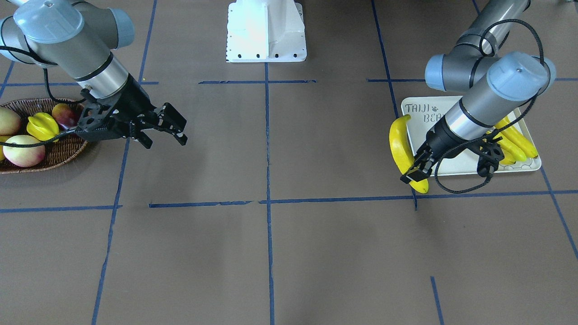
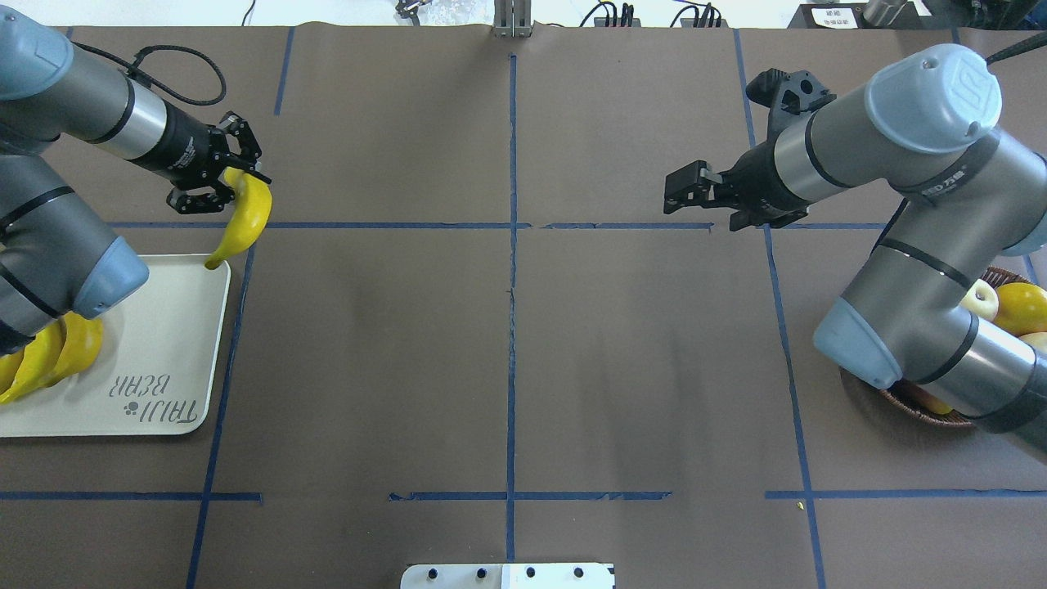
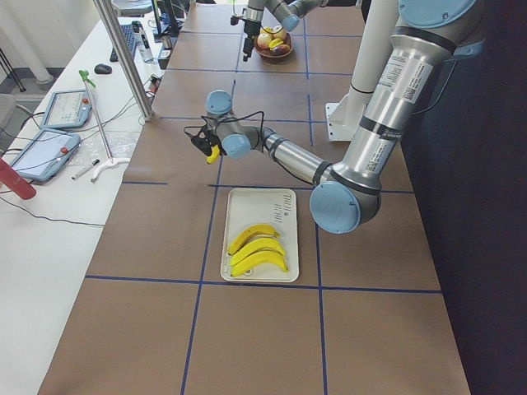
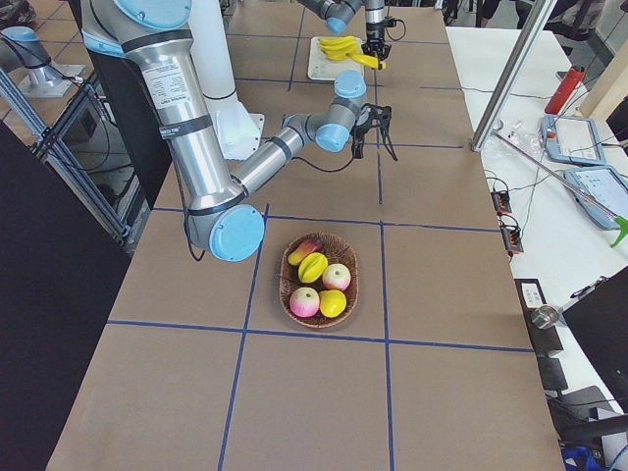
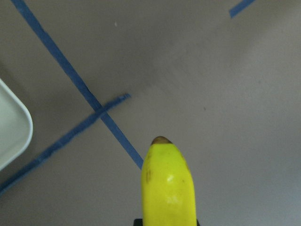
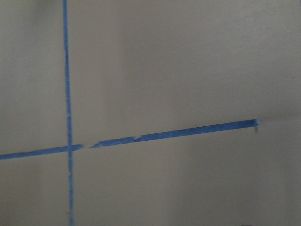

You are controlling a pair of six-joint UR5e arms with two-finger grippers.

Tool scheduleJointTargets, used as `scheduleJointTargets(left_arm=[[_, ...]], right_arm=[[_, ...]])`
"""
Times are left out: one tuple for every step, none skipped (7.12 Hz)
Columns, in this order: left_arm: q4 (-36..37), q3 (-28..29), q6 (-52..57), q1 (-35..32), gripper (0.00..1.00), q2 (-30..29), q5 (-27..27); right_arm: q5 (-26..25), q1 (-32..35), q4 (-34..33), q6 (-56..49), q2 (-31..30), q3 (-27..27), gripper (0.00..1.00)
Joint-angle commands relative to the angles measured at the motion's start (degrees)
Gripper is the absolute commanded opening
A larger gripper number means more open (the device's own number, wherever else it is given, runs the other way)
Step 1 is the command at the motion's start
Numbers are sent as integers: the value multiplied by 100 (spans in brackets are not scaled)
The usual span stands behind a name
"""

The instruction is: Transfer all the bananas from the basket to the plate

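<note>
My left gripper (image 2: 225, 176) is shut on a yellow banana (image 2: 245, 214) and holds it above the table, just off the far corner of the off-white plate (image 2: 164, 327). The same banana (image 1: 402, 153) hangs beside the plate's edge (image 1: 456, 168) in the front view and shows at the bottom of the left wrist view (image 5: 168, 188). Three bananas (image 3: 257, 249) lie side by side on the plate. My right gripper (image 1: 167, 135) is open and empty above the table, beside the wicker basket (image 1: 58, 153). No banana shows in the basket (image 4: 294, 294).
The basket holds a yellow starfruit (image 1: 43, 126), apples (image 1: 25, 151) and other round fruit. The white robot base (image 1: 266, 31) stands at the table's robot side. Blue tape lines cross the brown table. A side table with tablets (image 3: 49, 140) stands beyond the far edge.
</note>
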Motion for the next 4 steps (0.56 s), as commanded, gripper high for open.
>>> scheduleJointTargets(left_arm=[[146, -102, 824, -70, 0, 645, 257], [146, -155, 1290, -88, 0, 1083, 650], [146, -156, 1660, -18, 0, 1392, 985], [233, -156, 1847, -18, 0, 1534, 1145]], right_arm=[[63, 525, -1371, -1892, -32, 27, 100], [168, 788, -1515, -2484, -145, 18, 100], [352, 974, -1517, -2681, -233, 18, 100], [475, 1028, -1517, -2683, -243, 18, 100]])
